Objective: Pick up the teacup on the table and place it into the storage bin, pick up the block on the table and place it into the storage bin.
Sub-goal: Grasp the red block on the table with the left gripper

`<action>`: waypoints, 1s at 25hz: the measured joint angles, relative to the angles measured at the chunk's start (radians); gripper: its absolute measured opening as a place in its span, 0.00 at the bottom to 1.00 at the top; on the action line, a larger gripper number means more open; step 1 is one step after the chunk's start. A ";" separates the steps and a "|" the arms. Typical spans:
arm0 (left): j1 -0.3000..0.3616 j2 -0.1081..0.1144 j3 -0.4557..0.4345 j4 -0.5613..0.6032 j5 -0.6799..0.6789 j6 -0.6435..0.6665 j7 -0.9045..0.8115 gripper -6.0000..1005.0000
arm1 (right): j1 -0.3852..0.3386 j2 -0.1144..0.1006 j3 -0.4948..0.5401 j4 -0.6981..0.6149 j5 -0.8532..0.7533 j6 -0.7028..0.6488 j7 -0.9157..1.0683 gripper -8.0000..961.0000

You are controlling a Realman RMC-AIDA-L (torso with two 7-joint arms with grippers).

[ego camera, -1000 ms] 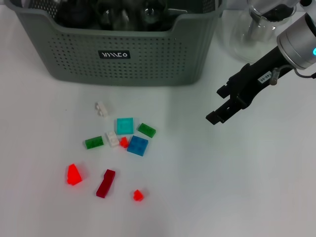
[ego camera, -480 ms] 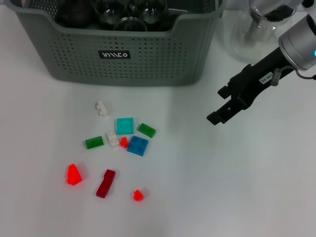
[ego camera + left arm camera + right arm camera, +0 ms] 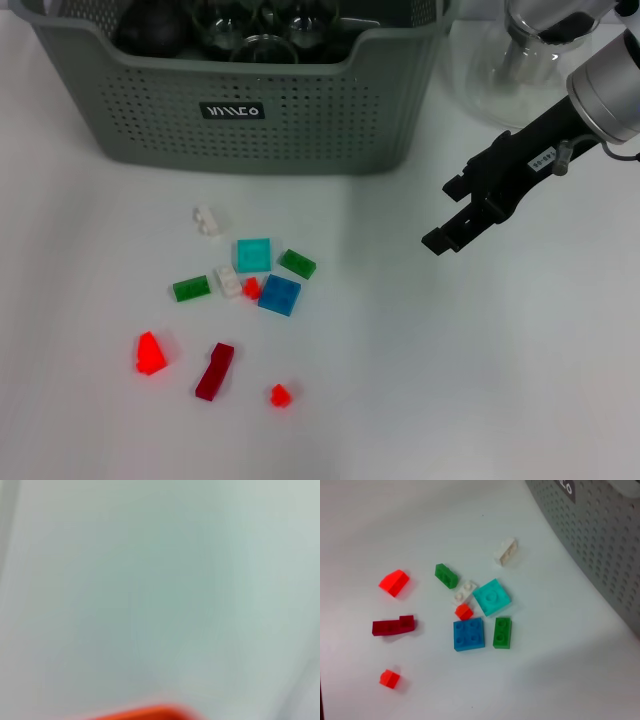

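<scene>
Right pincer (image 3: 447, 232) empty, jaws apart above the bench (image 3: 480, 380), right of scattered blocks (image 3: 279, 295), storage bin (image 3: 240, 110) behind

The storage bin (image 3: 240, 100) is grey-green, dotted with rows of small holes, and carries a black label (image 3: 231, 111) with white lettering. On the white table (image 3: 450, 380) lie a teal block (image 3: 253, 254), a blue block (image 3: 279, 295), two green blocks (image 3: 191, 289), two white blocks (image 3: 206, 220), a dark red block (image 3: 214, 371) and bright red blocks (image 3: 150, 353).

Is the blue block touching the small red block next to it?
Yes, in the right wrist view the blue block meets the small red block at its corner.
</scene>
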 joint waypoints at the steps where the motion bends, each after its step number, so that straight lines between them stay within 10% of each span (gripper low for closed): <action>1: 0.022 0.004 -0.025 -0.002 -0.103 0.050 0.049 0.87 | 0.001 0.000 0.000 0.000 0.000 0.000 0.000 0.99; 6: 0.121 -0.007 -0.094 -0.034 -0.416 0.318 0.262 0.87 | 0.007 0.000 -0.006 0.000 0.000 -0.002 0.000 0.99; 13: 0.235 -0.053 -0.072 0.044 -0.426 0.583 0.412 0.87 | 0.011 0.002 -0.002 0.000 0.000 -0.002 0.011 0.99; 25: 0.391 -0.105 0.082 0.276 0.083 0.609 0.509 0.87 | 0.019 0.052 -0.005 -0.003 0.000 0.018 0.049 0.99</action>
